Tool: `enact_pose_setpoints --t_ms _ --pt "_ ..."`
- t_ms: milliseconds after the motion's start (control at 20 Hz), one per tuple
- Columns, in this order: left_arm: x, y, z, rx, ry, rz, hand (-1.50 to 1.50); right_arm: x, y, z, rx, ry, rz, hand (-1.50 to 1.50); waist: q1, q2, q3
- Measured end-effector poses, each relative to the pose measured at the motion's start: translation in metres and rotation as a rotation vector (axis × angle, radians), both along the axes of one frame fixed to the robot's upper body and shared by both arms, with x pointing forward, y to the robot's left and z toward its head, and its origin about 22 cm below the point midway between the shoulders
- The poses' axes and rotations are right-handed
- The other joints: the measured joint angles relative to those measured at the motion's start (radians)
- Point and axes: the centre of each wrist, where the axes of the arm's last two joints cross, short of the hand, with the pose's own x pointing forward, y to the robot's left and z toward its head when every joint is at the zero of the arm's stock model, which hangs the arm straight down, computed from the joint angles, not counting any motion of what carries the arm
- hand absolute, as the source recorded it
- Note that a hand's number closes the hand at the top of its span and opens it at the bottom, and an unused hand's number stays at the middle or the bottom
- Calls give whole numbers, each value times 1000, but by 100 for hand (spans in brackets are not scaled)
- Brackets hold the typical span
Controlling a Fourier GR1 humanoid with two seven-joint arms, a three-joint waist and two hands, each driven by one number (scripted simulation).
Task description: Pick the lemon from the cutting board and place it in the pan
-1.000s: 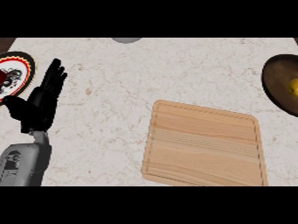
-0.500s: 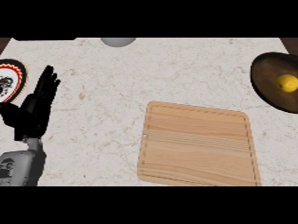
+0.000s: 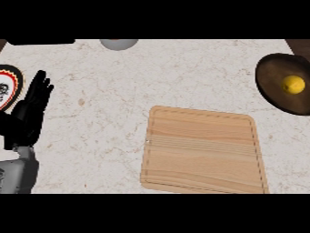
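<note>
Far to the right of the left robot hand, the lemon is lying inside the pan. That robot hand is raised open, fingers straight, above the surface, with the cutting board sitting bare between them.

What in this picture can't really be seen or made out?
- Right hand: not in the head view at all.
- Plate: cut off by the left edge and partly behind the left hand; its pattern is unclear.
- Grey round thing: cut by the top band, so I cannot tell what it is.
- Dark thing at top left: only a strip shows.
- Pan: holds the lemon; its right side runs off the edge.
</note>
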Motion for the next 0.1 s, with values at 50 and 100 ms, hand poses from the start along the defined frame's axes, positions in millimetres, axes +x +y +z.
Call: enact_pose_setpoints --t_ms 50,100 --pt "0 2 2 0 -1 0 0 -7 1 0 -9 7 1 -150 0 0 0" --pt "-2 -1 4 0 -4 -2 0 -12 3 1 -16 15 -3 -150 2 0 0"
